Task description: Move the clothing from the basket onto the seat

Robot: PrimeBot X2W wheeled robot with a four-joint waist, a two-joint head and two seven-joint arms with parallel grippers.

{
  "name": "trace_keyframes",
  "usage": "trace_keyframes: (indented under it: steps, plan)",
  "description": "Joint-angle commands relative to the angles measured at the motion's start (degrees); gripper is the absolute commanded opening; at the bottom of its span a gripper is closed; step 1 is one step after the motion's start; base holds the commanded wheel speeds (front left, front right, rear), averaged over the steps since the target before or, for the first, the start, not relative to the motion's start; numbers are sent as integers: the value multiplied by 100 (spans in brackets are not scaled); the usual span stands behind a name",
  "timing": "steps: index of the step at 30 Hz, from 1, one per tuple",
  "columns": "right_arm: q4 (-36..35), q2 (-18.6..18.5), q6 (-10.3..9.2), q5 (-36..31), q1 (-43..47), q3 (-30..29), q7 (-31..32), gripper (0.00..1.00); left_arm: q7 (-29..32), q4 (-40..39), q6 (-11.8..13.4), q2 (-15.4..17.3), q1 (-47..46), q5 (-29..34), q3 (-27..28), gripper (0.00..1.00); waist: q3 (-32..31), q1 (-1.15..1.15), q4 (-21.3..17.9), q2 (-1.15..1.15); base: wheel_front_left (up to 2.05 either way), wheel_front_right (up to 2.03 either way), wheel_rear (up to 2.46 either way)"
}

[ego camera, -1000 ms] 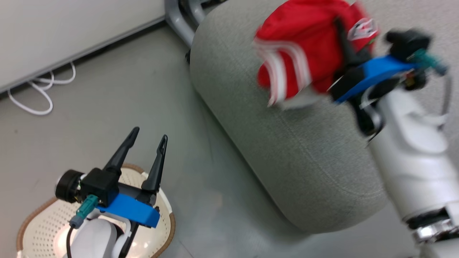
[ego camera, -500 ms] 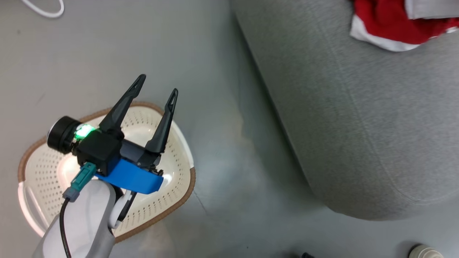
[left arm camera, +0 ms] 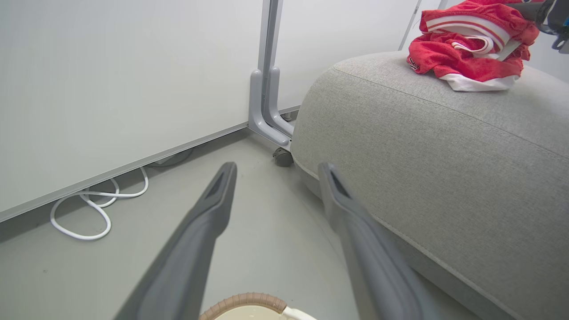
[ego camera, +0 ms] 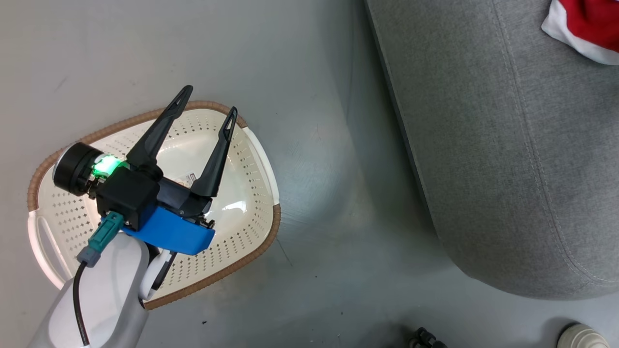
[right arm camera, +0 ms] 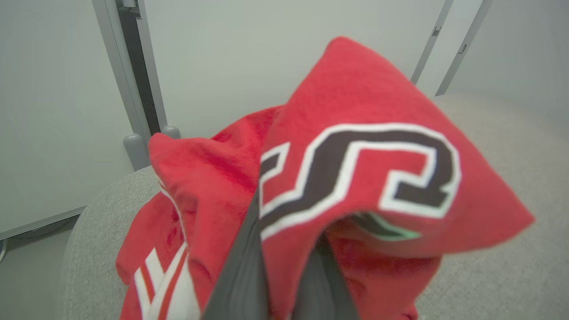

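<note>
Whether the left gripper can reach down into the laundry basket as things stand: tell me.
Probably yes. The left gripper hangs open right over the laundry basket in the head view, nothing visible between it and the open top.
</note>
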Motion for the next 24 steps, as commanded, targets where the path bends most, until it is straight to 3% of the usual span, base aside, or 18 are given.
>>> trace_keyframes:
  steps: [1, 4, 6, 7, 8, 15, 24]
  plan:
    - [40, 30, 1, -27, 110, -18, -36, 0, -17, 14, -12, 16, 22, -3, 34, 100, -57, -1, -22, 0, 0, 0, 0]
    - [105, 51, 1, -114, 145, -36, -73, 0, -17, 23, -12, -34, 73, -13, 52, 100, -163, -1, -39, 0, 0, 0, 0]
    - [122, 69, 1, -184, 182, -26, -83, 44, -17, 45, -12, -73, 107, -20, 54, 100, -258, -1, -46, 0, 0, 0, 0]
    - [126, 77, 1, -216, 206, -11, -91, 77, -17, 59, -12, -88, 118, -32, 54, 100, -300, -1, -45, 0, 0, 0, 0]
    - [124, 87, 1, -246, 228, 19, -97, 100, -17, 73, -12, -106, 131, -47, 64, 100, -343, -1, -43, 0, 0, 0, 0]
    - [165, 146, 1, -394, 521, 303, -109, 100, -17, 223, -12, -361, 335, -151, 157, 100, -919, -1, 17, 0, 0, 0, 0]
    - [73, 131, 1, -474, 1305, 1051, -27, 100, -17, 469, -13, -815, 1120, -345, 608, 100, -2281, -1, 188, 0, 0, 0, 0]
